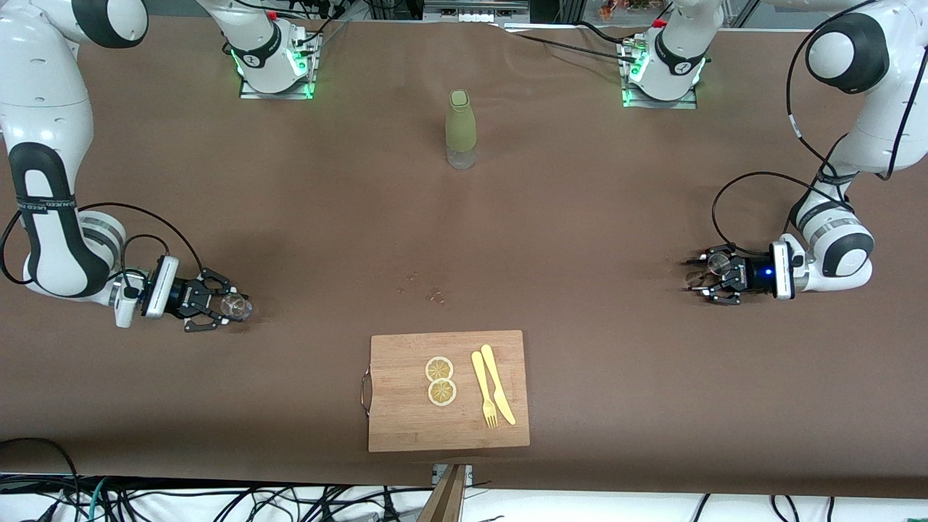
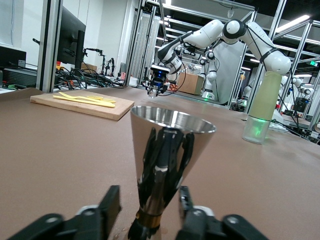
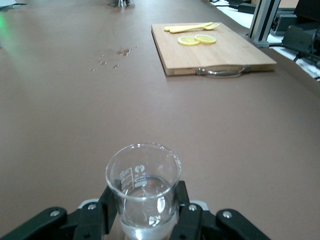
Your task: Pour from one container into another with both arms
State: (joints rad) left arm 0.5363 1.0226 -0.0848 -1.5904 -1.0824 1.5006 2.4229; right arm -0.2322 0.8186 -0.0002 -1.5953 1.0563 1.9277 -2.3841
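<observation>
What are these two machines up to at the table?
Each arm is at a small container, low at its own end of the table. The left end effector has its fingers on either side of a shiny metal cup. The right end effector has its fingers around a small glass beaker with a little clear liquid in it. Nothing is being poured yet. Between the arms lie a cutting board with lemon slices and a bottle.

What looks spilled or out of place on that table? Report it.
A few small droplets lie on the bare brown table, farther from the front camera than the cutting board. It looks like a minor spill. Nothing else stands out.
</observation>
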